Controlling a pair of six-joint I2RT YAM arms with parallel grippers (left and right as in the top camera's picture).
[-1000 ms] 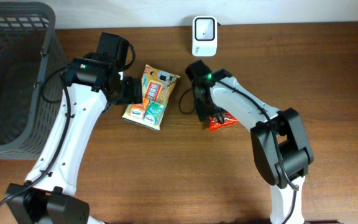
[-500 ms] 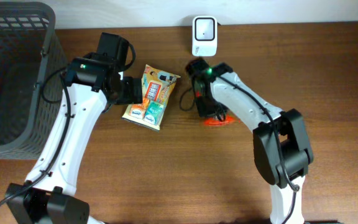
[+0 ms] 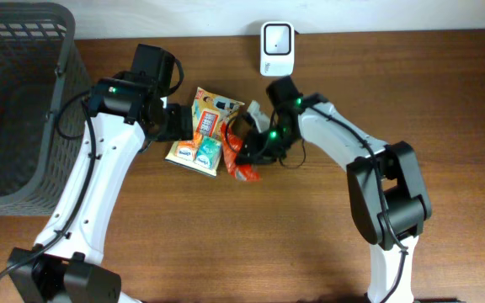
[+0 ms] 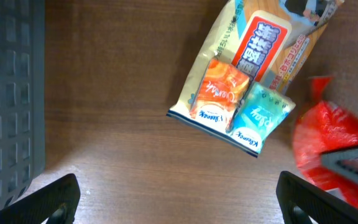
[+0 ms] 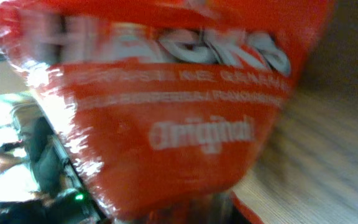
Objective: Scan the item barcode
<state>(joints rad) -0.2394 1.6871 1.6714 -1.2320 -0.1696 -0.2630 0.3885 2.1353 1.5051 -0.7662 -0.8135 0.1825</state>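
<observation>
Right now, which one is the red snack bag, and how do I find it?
Look at the wooden table and find the white scanner at its far edge. Just in front of it, the right gripper pinches the red snack bag. It is shiny red with white "Original" lettering, unlike the yellow snack pack beside it.

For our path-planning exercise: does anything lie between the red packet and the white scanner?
Nothing loose does. Only the arm of the right gripper, which holds the red packet, crosses the line to the scanner; the yellow pack lies off that line.
</observation>
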